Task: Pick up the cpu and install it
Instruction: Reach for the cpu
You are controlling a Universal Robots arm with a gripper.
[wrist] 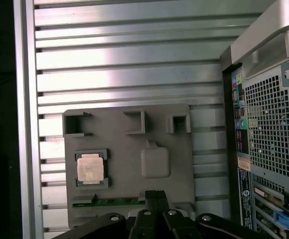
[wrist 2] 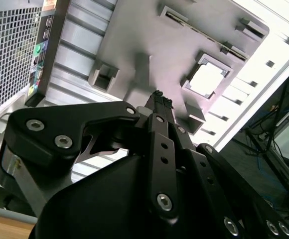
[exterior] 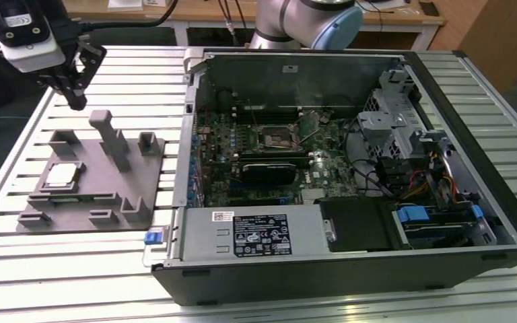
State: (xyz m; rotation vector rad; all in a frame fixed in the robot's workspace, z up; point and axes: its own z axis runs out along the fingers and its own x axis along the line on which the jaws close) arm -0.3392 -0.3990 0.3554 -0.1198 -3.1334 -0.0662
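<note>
The cpu [exterior: 62,176] is a small silvery square chip lying flat in a recess of the grey fixture plate [exterior: 97,205] at the exterior view's left. My gripper [exterior: 76,101] hangs above the far end of that plate, well clear of the chip, its fingers pressed together with nothing between them. In the first wrist view the cpu [wrist: 90,168] lies off to one side of the gripper [wrist: 156,194]. In the second wrist view the cpu [wrist 2: 206,79] is beyond the gripper [wrist 2: 158,95]. The black socket [exterior: 274,138] sits on the motherboard inside the open computer case [exterior: 501,202].
Grey upright blocks [exterior: 113,138] stand on the fixture plate around the chip. The slatted metal table [exterior: 61,269] carries both plate and case. The case's left wall [exterior: 186,134] rises between the fixture and the motherboard. Drive cages and cables [exterior: 420,168] fill the case's right side.
</note>
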